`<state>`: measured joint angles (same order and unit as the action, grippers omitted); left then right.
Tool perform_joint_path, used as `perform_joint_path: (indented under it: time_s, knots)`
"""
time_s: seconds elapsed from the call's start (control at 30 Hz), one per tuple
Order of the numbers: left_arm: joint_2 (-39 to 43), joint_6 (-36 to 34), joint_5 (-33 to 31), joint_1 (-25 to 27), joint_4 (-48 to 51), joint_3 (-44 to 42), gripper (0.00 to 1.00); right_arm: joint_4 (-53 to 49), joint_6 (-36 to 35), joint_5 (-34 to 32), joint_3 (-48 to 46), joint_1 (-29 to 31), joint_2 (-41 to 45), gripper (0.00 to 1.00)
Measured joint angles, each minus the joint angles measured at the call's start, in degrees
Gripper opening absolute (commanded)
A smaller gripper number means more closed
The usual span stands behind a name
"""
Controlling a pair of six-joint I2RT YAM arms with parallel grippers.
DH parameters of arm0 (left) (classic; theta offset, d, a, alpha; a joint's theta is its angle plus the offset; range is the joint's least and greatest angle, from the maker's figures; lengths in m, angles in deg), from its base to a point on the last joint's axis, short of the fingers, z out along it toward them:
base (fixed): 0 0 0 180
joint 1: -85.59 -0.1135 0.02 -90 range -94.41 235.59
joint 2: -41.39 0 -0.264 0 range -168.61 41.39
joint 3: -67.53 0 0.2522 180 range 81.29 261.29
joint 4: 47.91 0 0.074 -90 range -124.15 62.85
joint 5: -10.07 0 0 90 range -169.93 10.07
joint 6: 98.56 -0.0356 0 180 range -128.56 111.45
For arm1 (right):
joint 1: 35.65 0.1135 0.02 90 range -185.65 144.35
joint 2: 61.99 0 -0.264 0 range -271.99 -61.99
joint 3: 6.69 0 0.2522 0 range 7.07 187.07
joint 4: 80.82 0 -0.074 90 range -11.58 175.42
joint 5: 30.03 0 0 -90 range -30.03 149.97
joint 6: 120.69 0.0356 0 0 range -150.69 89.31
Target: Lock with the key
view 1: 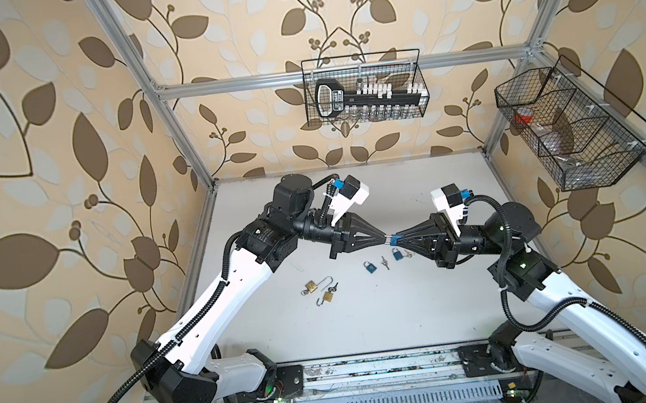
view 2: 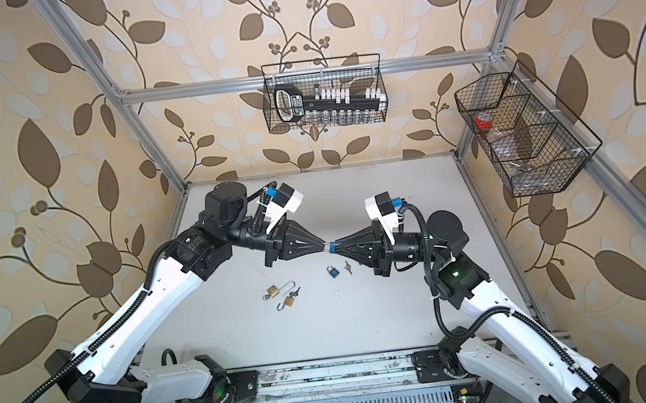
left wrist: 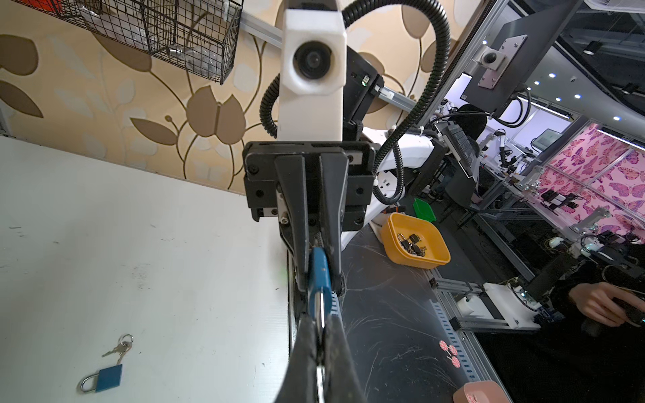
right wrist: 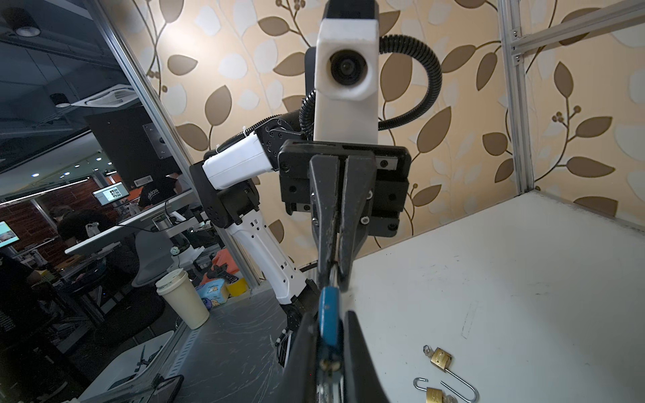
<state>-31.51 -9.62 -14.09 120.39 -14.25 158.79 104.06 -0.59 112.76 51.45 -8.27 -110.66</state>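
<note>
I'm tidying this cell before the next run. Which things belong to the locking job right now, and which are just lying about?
In the job:
- blue padlock, held in the air between left gripper and right gripper, jaws shut on it

Lying about:
- brass padlocks, shackles open
- spare blue padlocks and keys on the table
- wire baskets on the frame

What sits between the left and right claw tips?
A small blue padlock spans the gap: left claw shut on its silver shackle, right claw shut on its body. Clearest in the left wrist view.
</note>
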Motion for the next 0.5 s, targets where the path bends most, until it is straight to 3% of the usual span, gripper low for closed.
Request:
perform_joint_path:
  time_s: [0.1,0.5]
  knots:
    - [0.0,0.0,0.0,0.0,0.0,0.0,0.08,0.0,-0.2,-0.3,0.0,0.0,0.1,0.0]
    - [0.0,-0.2,0.1,0.0,-0.2,0.0,0.04,0.0,-0.2,-0.8,0.0,0.2,0.3,0.0]
